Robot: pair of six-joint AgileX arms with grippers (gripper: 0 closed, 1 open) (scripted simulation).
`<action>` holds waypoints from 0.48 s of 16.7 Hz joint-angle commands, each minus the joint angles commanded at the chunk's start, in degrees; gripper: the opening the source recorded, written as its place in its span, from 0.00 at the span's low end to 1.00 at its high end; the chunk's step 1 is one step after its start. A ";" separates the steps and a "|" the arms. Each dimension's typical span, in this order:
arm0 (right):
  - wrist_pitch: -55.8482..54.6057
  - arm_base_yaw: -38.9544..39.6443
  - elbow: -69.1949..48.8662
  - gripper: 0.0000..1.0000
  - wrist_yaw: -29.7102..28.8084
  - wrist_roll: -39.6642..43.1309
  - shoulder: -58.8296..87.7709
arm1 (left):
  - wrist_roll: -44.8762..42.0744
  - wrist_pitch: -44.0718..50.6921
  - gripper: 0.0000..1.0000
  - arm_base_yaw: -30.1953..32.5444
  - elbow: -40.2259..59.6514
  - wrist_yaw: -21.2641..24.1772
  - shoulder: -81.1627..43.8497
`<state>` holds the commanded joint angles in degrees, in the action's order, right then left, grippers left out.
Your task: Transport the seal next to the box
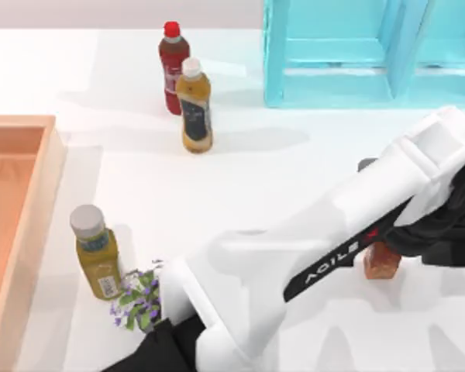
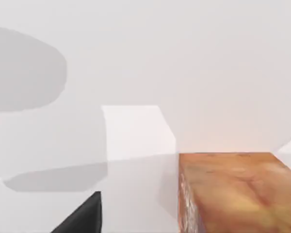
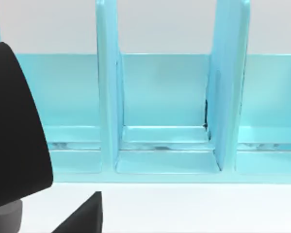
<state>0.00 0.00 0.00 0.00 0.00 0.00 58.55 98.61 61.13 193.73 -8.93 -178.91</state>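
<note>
Top view, lower edge: the left arm [image 1: 294, 263] stretches from bottom centre across the tabletop [image 1: 294, 178] to the right, since the seal [image 1: 380, 262] lies at the lower right, well apart from the box [image 1: 31, 225]. The left gripper [image 1: 418, 240] sits over the seal; whether its fingers are wide, narrow or closed on the seal cannot be told. The left wrist view shows the seal's [image 2: 233, 194] mottled top close below the camera. Lower left: a yellow bottle [image 1: 97, 252] and purple flowers [image 1: 138, 298] stand just beside the box wall. Centre top: two more bottles [image 1: 187, 89]. Upper right: the blue shelf [image 1: 356, 54], which the right wrist camera faces [image 3: 165, 107]. Judged stage: grasping the seal, transport not yet made.
</note>
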 joint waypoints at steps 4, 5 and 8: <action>0.00 0.00 0.00 1.00 0.00 0.00 0.00 | -0.19 0.30 1.00 -0.21 2.31 0.06 -2.22; 0.00 0.00 0.00 1.00 0.00 0.00 0.00 | -0.19 0.30 1.00 -0.21 2.31 0.06 -2.22; 0.00 0.00 0.00 1.00 0.00 0.00 0.00 | -0.19 0.30 0.85 -0.21 2.31 0.06 -2.22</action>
<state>0.00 0.00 0.00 0.00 0.00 0.00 58.36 98.91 60.93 196.03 -8.87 -181.13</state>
